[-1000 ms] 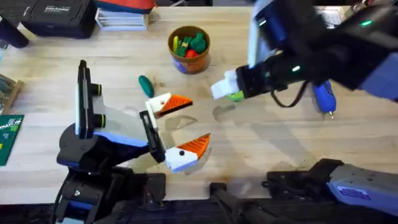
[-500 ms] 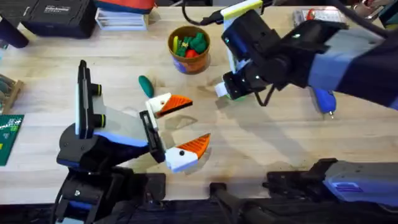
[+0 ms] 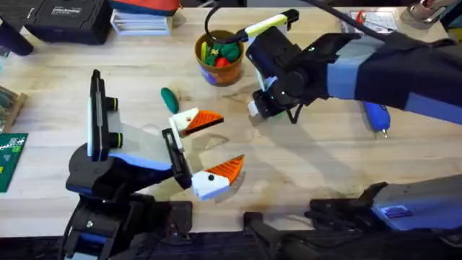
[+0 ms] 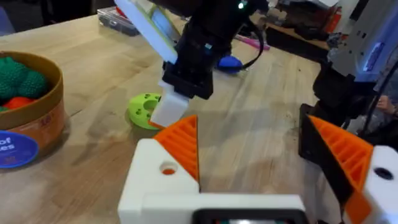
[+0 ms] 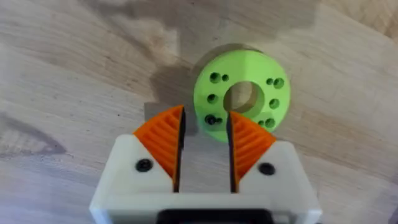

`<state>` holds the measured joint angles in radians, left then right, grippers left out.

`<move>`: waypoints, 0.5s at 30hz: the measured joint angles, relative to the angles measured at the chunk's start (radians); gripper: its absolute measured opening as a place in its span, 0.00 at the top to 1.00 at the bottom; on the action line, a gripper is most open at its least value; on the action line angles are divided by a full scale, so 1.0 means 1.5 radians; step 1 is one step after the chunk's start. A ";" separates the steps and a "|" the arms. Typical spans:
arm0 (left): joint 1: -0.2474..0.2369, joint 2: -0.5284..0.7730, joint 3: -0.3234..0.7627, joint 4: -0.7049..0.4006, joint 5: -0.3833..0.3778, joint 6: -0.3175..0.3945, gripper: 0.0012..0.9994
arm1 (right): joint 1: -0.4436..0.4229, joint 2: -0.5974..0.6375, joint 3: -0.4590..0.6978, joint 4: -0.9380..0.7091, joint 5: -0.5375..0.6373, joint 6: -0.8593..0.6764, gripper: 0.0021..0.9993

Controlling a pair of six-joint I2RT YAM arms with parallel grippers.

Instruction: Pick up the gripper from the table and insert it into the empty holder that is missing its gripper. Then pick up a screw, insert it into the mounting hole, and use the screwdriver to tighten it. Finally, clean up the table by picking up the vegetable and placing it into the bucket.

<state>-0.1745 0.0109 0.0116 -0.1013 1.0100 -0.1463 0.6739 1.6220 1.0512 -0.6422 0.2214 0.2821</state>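
Nearest the bases, the left gripper [image 3: 206, 155] is held above the table with its fingers spread wide, empty — both white holders carry orange tips, and a dark fastener shows in the near one, but the other's hole is empty, so the fitting looks done but not the screwing, as far as I can judge. Beyond it the vegetable [image 3: 169, 99] lies on the wood, not yet in the bucket [image 3: 219, 56] — the clean-up is left. To the right, the right gripper [image 5: 204, 138] hovers over a light green disc [image 5: 243, 99], its pads slightly apart, holding nothing. The screwdriver [image 3: 376, 115] lies near the right edge. The bucket's blue label is partly readable — "of".
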 joint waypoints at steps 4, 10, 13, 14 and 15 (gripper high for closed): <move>0.000 0.000 0.000 0.000 0.000 0.000 0.01 | 0.000 0.007 0.000 0.007 0.000 0.000 0.63; 0.000 0.000 0.000 0.000 0.000 0.000 0.01 | 0.000 0.007 0.000 0.008 0.001 0.000 0.70; 0.000 0.000 0.000 0.000 0.000 0.000 0.01 | 0.000 0.007 0.000 0.008 0.002 0.000 0.74; 0.000 0.000 0.000 0.000 0.000 0.000 0.01 | 0.000 0.007 0.000 0.008 0.002 0.000 0.74; 0.000 0.000 0.000 0.000 0.000 0.000 0.01 | 0.000 0.007 0.000 0.008 0.002 0.000 0.74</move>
<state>-0.1745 0.0109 0.0116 -0.1013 1.0101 -0.1463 0.6739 1.6321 1.0512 -0.6300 0.2237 0.2823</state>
